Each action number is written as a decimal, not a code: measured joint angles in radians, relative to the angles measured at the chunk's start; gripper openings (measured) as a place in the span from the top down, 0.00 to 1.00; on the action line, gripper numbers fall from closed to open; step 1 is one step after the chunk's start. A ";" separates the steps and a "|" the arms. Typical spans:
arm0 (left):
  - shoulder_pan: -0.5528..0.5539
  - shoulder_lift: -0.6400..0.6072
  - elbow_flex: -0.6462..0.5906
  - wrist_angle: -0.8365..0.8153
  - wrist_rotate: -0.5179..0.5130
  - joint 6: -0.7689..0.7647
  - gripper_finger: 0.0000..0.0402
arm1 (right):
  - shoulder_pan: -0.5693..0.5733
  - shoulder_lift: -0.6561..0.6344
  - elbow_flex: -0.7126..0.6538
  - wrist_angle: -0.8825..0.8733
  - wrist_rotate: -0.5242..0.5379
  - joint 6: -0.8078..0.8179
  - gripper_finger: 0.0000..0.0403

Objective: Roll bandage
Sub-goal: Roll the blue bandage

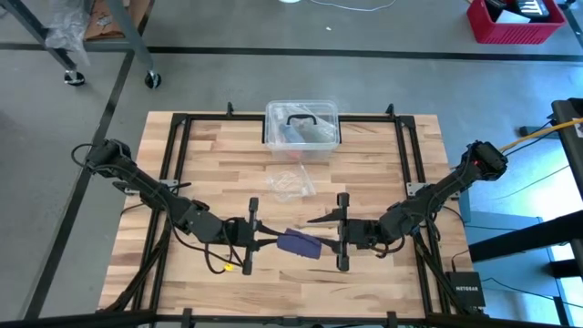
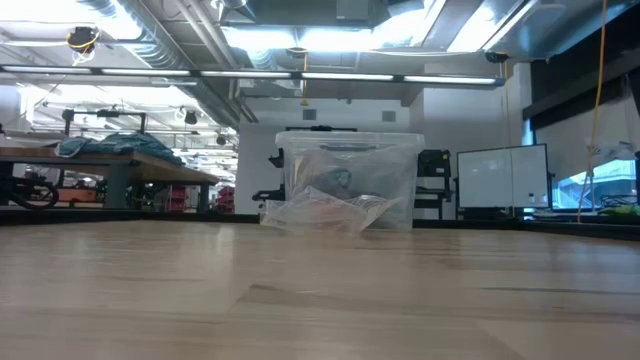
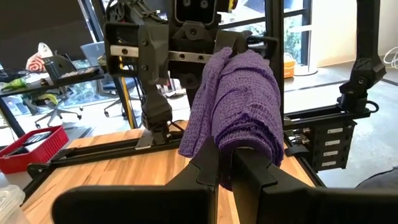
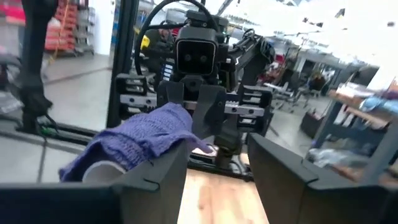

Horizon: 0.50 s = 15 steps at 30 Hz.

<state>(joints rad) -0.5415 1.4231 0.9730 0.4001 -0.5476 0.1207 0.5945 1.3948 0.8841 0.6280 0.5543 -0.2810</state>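
While bunched, knitted bandage [image 3: 239, 106] — soft, purple

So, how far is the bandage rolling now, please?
Mostly done, it seems: the bandage is already a compact bundle rather than a long strip. The left gripper is shut on it, holding it above the table. The right gripper stands open beside it. A loose end hangs down, so tucking and setting it down remain.
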 joint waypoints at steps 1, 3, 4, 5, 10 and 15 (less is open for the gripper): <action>0.000 0.000 0.000 0.000 0.000 0.000 0.96 | 0.000 0.000 0.000 0.003 0.000 0.028 0.57; 0.000 0.000 -0.001 -0.005 -0.002 0.000 0.96 | 0.000 0.000 0.000 0.008 0.003 0.117 0.57; 0.000 0.001 -0.001 -0.008 -0.004 0.000 0.96 | 0.000 -0.001 0.001 0.008 0.003 0.170 0.57; 0.000 0.002 -0.001 -0.010 -0.006 0.002 0.96 | 0.000 -0.001 0.002 0.006 0.003 0.212 0.57; 0.001 0.002 -0.002 -0.013 -0.010 0.010 0.96 | 0.001 -0.003 0.003 -0.048 0.003 0.301 0.57; 0.002 0.003 -0.003 -0.018 -0.009 0.012 0.96 | 0.002 -0.003 0.003 -0.108 -0.016 0.304 0.57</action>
<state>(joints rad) -0.5396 1.4261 0.9703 0.3820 -0.5568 0.1329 0.5961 1.3918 0.8875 0.5195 0.5386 0.0231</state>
